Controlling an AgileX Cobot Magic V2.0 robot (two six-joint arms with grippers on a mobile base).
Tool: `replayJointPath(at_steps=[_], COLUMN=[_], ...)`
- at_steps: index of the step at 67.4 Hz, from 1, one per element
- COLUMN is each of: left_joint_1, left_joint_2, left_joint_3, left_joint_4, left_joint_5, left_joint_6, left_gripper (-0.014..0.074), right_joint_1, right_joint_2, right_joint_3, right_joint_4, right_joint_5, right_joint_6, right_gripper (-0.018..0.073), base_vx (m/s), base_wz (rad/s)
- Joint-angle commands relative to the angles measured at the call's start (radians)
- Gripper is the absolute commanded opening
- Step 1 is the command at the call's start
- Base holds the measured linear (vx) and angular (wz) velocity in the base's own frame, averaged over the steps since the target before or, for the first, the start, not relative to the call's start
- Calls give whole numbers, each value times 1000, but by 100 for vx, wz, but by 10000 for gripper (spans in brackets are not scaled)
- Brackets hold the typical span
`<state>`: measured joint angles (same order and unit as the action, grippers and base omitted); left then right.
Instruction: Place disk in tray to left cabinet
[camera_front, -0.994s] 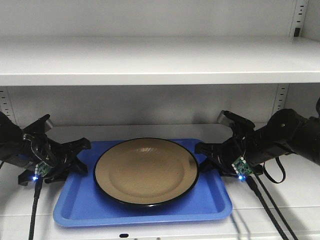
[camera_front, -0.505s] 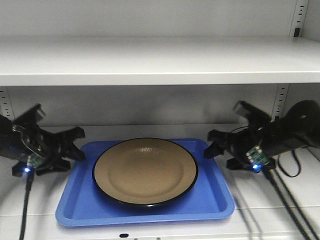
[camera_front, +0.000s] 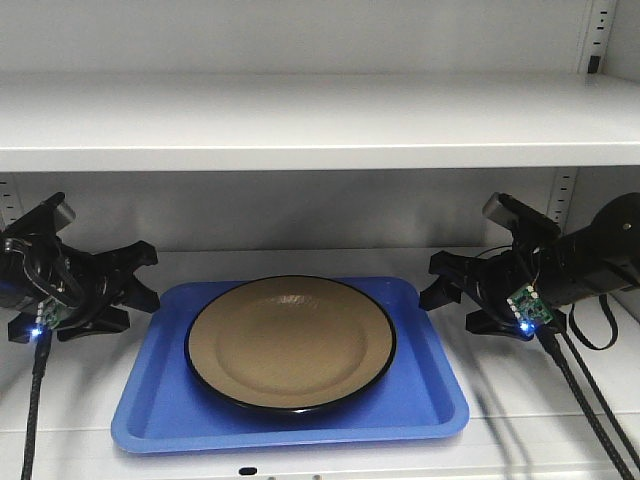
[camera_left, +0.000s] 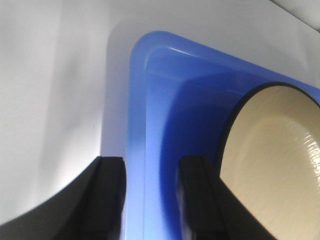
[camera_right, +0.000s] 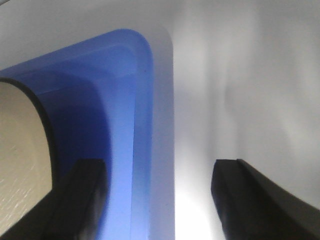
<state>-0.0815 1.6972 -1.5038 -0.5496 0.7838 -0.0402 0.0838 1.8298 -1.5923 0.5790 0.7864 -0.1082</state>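
Note:
The tan disk (camera_front: 290, 345) with its black rim lies in the blue tray (camera_front: 420, 400), which rests flat on the lower shelf (camera_front: 560, 400) of the grey left cabinet. My left gripper (camera_front: 148, 278) is open at the tray's left edge. In the left wrist view its jaws (camera_left: 150, 170) straddle the tray's rim (camera_left: 137, 100), with the disk (camera_left: 270, 150) to the right. My right gripper (camera_front: 432, 282) is open at the tray's right edge. In the right wrist view its jaws (camera_right: 160, 170) stand wide over the rim (camera_right: 142, 90), with the disk (camera_right: 20, 150) at the left.
The upper shelf (camera_front: 300, 120) hangs low above both arms. Slotted upright strips (camera_front: 565, 195) stand at the back corners. Black cables (camera_front: 570, 400) trail from the right arm over the shelf's front edge.
Both grippers have drawn outward from the tray's sides, left going left and right going right. The tray with the disk stays on the shelf.

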Motion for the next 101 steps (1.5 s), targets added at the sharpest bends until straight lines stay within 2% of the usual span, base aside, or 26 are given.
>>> replayJointPath(at_steps=[1, 20, 25, 34, 43, 52, 62, 69, 80, 88, 98, 101], left_joint_1=[-6, -6, -6, -6, -6, -5, -6, -6, -6, -6, -6, -6], left_joint_2=[-49, -55, -86, -183, -353, -516, -680, -805, -983, -1125, -1287, -1332], left_joint_3=[-33, -28, 13, 184, 397, 590, 790, 925, 1168, 1313, 1450, 1483], left_joint_4=[-30, -34, -32, -29, -27, -24, 95, 200, 228, 279, 486, 517], left_joint_5=[-43, -46, -80, -189, -336, -428, -528, -628, -834, -928, -948, -948], left_joint_6=[4, 4, 4, 4, 4, 4, 4, 4, 3, 3, 2, 1], left_gripper=[391, 391, 390, 379, 355, 323, 272, 171, -10, -8, -8, -8], right_joint_1=[-3, -3, -3, -3, -3, -3, -3, -3, -3, -3, -3, -3], right_joint_2=[-57, -57, -57, -57, -57, -57, -57, -57, -57, -57, -57, -57], right_joint_3=[-31, -31, -31, -31, -31, -31, -31, -31, -31, -31, -31, -31], right_joint_4=[30, 30, 29, 29, 29, 29, 30, 29, 29, 29, 29, 29], right_joint_5=[-40, -40, -40, -40, -40, -40, -40, -40, -39, -39, -39, -39], right_joint_6=[-3, -5, -5, -5, -5, -5, -5, -5, -5, -5, -5, -5], right_gripper=[519, 519, 519, 519, 519, 519, 519, 519, 519, 519, 519, 519], base_vx=[0, 0, 0, 0, 0, 0, 0, 0, 0, 0, 0, 0], base_wz=[0, 0, 0, 0, 0, 0, 0, 0, 0, 0, 0, 0])
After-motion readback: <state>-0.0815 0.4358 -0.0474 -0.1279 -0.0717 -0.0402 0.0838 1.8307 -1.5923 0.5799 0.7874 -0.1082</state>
